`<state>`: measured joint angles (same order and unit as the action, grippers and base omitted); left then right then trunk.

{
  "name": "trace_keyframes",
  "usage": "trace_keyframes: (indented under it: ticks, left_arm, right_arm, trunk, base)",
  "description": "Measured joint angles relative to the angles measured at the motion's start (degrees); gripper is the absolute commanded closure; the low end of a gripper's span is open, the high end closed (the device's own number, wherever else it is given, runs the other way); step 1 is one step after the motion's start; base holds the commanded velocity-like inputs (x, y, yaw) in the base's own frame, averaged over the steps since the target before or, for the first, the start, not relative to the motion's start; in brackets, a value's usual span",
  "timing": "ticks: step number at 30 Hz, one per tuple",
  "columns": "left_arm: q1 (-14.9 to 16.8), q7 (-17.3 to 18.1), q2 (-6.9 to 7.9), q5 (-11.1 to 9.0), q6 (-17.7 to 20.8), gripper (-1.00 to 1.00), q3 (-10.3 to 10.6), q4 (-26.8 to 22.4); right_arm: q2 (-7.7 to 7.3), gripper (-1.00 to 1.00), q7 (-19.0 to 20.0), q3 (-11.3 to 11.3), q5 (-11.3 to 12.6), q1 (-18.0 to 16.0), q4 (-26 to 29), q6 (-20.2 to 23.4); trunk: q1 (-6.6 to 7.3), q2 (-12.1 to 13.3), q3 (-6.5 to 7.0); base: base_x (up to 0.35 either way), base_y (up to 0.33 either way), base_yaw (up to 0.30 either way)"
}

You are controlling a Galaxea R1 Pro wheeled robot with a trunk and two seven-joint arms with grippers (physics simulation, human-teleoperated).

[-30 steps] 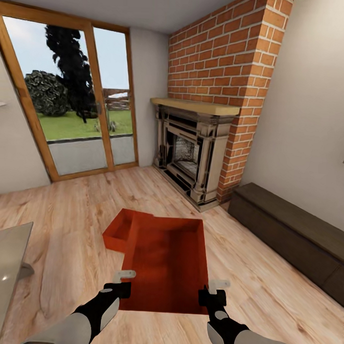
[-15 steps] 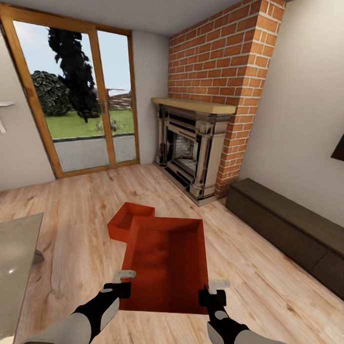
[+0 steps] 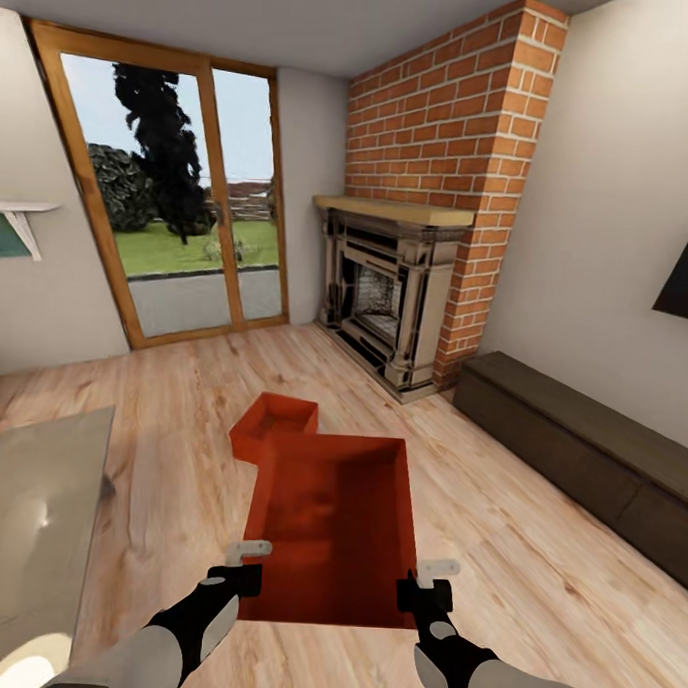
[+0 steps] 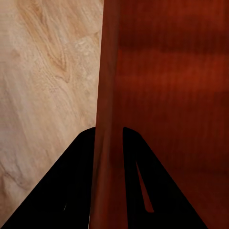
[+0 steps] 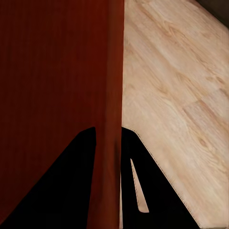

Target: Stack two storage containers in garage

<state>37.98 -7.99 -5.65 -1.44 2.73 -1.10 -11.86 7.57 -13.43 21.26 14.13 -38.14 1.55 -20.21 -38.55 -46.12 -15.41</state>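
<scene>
Two red-orange bins: the near bin [image 3: 331, 529] and the far bin [image 3: 274, 422], on a pale wood-plank floor [image 3: 169, 447] with darker grain streaks. Red brick chimney [image 3: 449, 108] with light mortar lines above a dark fireplace [image 3: 381, 296] under a tan mantel. The bench [image 3: 579, 454] is dark brown. The door frame [image 3: 215, 193] is honey-coloured wood. Both grippers, left [image 3: 242, 568] and right [image 3: 426, 580], are black with off-white fingertips.

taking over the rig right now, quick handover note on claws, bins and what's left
Left claw: shut on the left wall of the held container.
Right claw: shut on its right wall; both wrist views show fingers straddling the walls.
Second container: on the wood floor, beyond the held one, near the fireplace.
Done: first bin gripped by both arms, in the living room.
Left: carry both to the garage and stack them there.
</scene>
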Motion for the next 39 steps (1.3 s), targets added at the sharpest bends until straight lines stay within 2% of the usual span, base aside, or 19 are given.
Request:
trace_keyframes:
  ticks: [39]
  left_arm:
    - [0.0,-0.01,0.0,-0.02,0.0,1.0,0.02,0.0]
  right_arm:
    - [0.0,1.0,-0.02,0.0,-0.01,0.01,0.0,0.0]
  trunk:
    - [0.0,0.0,1.73]
  base:
    - [-0.336,0.0,0.233]
